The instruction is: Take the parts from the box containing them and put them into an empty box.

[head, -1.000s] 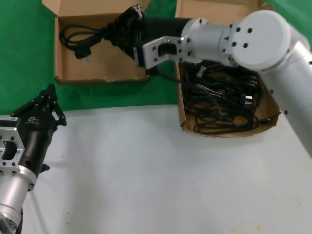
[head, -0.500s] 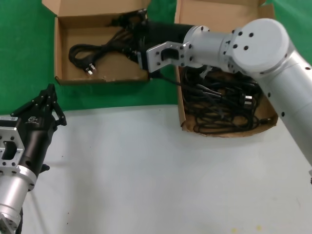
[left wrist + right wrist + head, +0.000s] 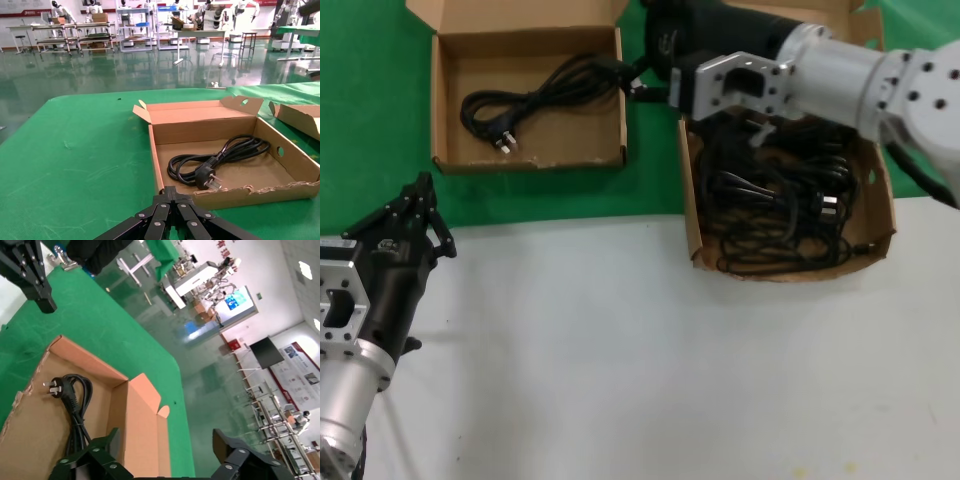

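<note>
Green cloth covers the far half of the desk (image 3: 520,205), with a pale grey surface nearer the robot. On the green sits the shallow brown cardboard box with the short narrow back flap (image 3: 450,110), and one coiled black rubber power cord with a moulded plug (image 3: 535,95) lies loose across its floor, plug toward the front wall. Just to the right of that box stands the brown cardboard box with the tall back lid (image 3: 692,215), holding a tangled heap of black power cords (image 3: 775,215) piled over one another.

Above the gap between the two boxes, over the back corner of the lidded one, hangs the right gripper (image 3: 165,460); in its own wrist view its black fingers are spread wide apart with nothing between them. Just off the front left corner of the flap box, over the green cloth, the left gripper (image 3: 172,215) waits parked, its fingers drawn together to a point.

These cords look soft, limp and light, with a grippy rubber skin, so slipping seems a small worry; snagging seems the bigger one, since the loops in the heap interlock and one lifted strand may drag its neighbours. A sensible hold would be across several strands of a single coil near its middle, not on the plug, whose hard moulded body could twist out.
</note>
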You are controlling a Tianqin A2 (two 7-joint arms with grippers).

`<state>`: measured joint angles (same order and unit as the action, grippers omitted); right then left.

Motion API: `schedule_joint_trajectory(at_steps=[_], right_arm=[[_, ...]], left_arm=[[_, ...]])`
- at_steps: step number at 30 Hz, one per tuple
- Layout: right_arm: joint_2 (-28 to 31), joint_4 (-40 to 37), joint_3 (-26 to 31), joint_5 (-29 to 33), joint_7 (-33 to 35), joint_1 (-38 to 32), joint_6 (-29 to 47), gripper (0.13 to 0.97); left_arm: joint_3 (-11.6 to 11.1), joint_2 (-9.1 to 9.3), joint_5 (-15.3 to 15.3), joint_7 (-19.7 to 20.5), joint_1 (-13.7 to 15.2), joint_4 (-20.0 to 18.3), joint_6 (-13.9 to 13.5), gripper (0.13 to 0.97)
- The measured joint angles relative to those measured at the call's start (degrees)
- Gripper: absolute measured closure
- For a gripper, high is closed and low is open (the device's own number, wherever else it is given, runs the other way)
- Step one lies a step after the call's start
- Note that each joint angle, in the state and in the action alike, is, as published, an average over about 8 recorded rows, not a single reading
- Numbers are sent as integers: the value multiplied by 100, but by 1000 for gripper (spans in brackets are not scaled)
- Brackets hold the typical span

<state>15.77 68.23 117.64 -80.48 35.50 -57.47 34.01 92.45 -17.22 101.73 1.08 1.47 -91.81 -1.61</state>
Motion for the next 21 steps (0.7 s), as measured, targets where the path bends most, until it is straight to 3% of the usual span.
schedule_joint_trajectory(at_steps=[6,19,21], right_arm=[[253,503,-104,-77,-188,210,12,396],[282,673,-255,-207,-391,531,-171,396],[279,711,-309,-253,-461,650,-244,332]], left_arm=[[0,0,0,0,0,0,0,952],[-4,0,7,-5,-8,0,8,952],[-6,0,10,-8,-11,1,12,952]])
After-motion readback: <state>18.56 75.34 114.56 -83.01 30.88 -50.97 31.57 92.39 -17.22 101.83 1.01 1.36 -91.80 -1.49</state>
